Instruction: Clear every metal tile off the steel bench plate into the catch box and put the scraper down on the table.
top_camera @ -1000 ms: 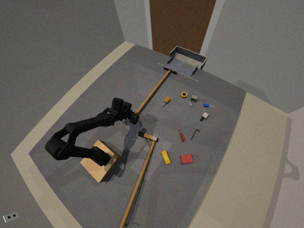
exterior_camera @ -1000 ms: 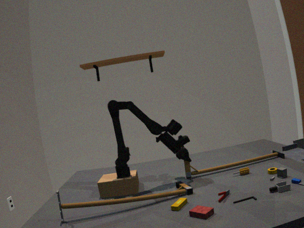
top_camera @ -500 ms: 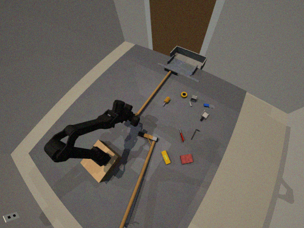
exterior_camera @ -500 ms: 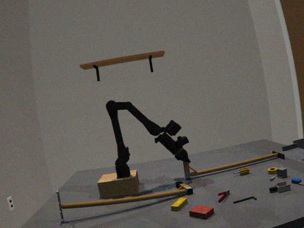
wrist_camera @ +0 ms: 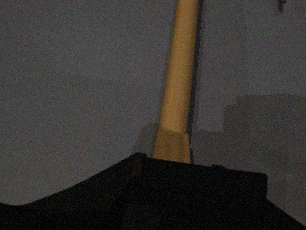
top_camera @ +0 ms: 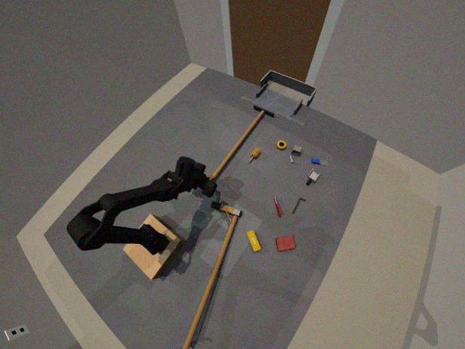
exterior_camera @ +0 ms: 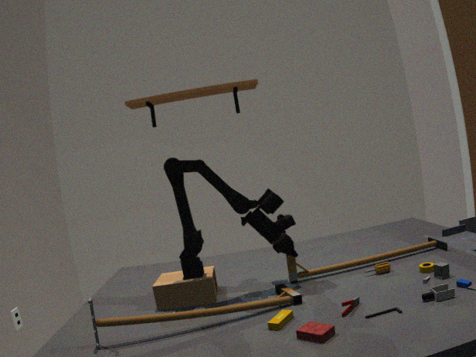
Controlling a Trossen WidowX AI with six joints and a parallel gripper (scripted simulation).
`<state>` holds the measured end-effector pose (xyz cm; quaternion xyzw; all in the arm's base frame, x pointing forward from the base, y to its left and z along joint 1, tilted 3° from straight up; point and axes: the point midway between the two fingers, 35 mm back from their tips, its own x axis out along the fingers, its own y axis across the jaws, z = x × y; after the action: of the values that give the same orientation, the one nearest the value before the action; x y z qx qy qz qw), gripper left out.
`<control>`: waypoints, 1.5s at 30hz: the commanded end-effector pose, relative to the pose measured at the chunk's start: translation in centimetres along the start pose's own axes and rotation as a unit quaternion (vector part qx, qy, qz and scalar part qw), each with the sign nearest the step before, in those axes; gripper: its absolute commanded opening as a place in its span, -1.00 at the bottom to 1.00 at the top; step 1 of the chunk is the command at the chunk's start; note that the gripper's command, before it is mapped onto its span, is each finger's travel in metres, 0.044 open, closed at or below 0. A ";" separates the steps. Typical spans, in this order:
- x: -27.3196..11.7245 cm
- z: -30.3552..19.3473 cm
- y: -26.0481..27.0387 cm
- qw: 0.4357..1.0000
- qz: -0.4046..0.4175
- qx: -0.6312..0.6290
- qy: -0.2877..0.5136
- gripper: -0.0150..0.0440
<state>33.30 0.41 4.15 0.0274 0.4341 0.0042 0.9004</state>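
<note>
My gripper [top_camera: 210, 186] [exterior_camera: 291, 255] is shut on the upright grip of a long scraper. The scraper's wooden shaft [top_camera: 238, 145] [exterior_camera: 367, 261] [wrist_camera: 179, 85] runs low over the table towards the far end. Its dark blade [top_camera: 269, 112] [exterior_camera: 440, 244] is at the near edge of the steel bench plate [top_camera: 277, 101], on the side towards the arm. The catch box [top_camera: 310, 99] [exterior_camera: 469, 222] stands beyond the plate. I cannot make out any metal tiles on the plate or in the box. The fingertips are hidden in the wrist view.
A second long-handled tool [top_camera: 211, 279] [exterior_camera: 193, 312] lies at the front. A yellow block [top_camera: 254, 241] [exterior_camera: 280, 320], a red block [top_camera: 285, 242] [exterior_camera: 315, 332], red-handled pliers [top_camera: 278, 208], a hex key [top_camera: 297, 205], a yellow ring [top_camera: 281, 145] and several small items lie right of the shaft.
</note>
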 end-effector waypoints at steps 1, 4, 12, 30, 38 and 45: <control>-0.1 0.1 -0.5 1.000 -0.002 0.002 -0.004 -0.49; -0.2 0.0 -0.8 1.000 -0.002 0.002 -0.004 -0.49; -0.1 0.1 -1.2 1.000 -0.004 0.003 -0.004 -0.49; 1.5 2.4 -1.7 1.000 -0.005 0.005 -0.006 -0.49; 2.3 3.4 -1.7 1.000 -0.006 0.006 -0.007 -0.49; 3.1 4.3 -1.7 1.000 -0.007 0.007 -0.007 -0.49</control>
<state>37.81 -1.40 4.01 0.0308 0.4337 -0.0041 0.9005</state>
